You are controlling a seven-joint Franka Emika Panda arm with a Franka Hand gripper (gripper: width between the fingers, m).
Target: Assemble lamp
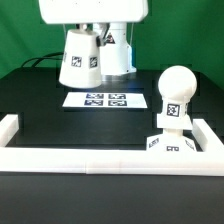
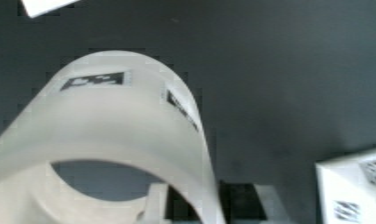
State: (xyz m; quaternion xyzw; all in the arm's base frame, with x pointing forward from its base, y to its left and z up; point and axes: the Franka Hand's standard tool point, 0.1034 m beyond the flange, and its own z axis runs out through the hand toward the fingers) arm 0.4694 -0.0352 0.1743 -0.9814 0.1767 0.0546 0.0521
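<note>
In the exterior view I see the shade (image 1: pixel 81 57) held aloft at upper centre, a gripper (image 1: pixel 97 38) finger showing at its rim; bulb (image 1: pixel 173 95) on base (image 1: pixel 170 142) sits lower right on the black desk (image 1: pixel 60 125). In the wrist view the shade (image 2: pixel 123 120) fills the left half of the frame, clamped between the fingers (image 2: pixel 249 198).

The centre of the black table (image 1: pixel 60 125) is unobstructed. The marker board (image 1: pixel 107 100) lies flat toward the far edge. The base (image 1: pixel 167 145) with the bulb (image 1: pixel 175 95) upright on it occupies the near corner on the exterior view's right, just beside the white rim (image 1: pixel 100 160). The raised shade (image 1: pixel 80 57) fills the space above the far edge.
</note>
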